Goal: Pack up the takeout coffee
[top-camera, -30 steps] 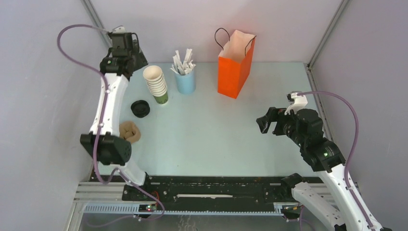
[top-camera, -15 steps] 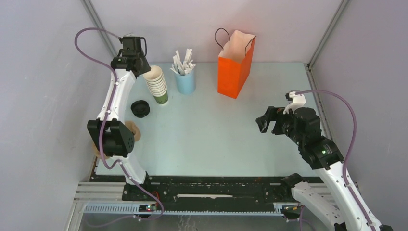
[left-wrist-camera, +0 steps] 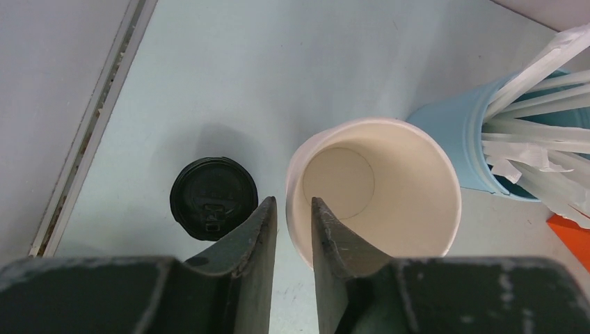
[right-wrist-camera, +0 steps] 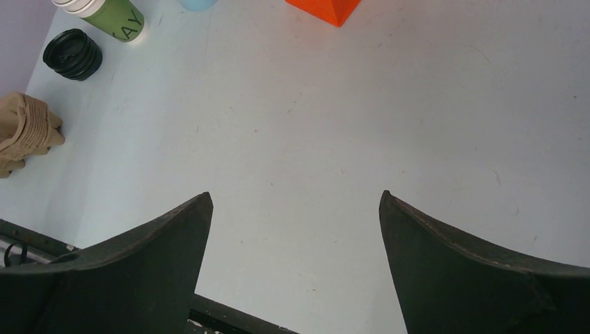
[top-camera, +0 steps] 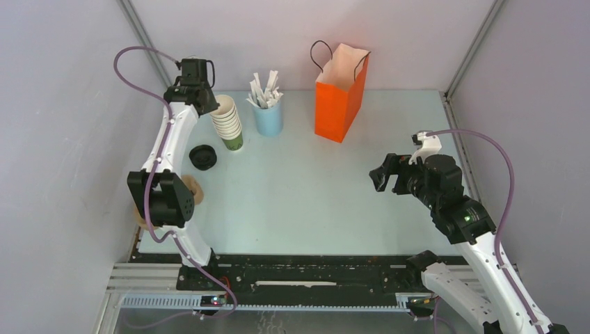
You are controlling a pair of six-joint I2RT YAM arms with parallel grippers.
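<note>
Left end effector (left-wrist-camera: 292, 205) came down, now poised over cup stack (top-camera: 227, 124). Jaws narrowed, rim of top cup (left-wrist-camera: 376, 188) straddled; actual pinch cannot be told. Top cup probably about to be drawn off. Takeout coffee not yet assembled: black lid (left-wrist-camera: 212, 198) lying on worktop (top-camera: 313, 195) just left of stack, no single cup seen apart. Right end effector (right-wrist-camera: 296, 196) held wide apart, empty, well right of stack. "AY" read on green bottom cup (right-wrist-camera: 117, 17).

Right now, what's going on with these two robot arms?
The left gripper is at the stack of cups, one finger inside the top cup's rim, one outside. The right gripper hangs open over the table. The black lid lies beside the stack; the orange bag stands open at the back.
</note>
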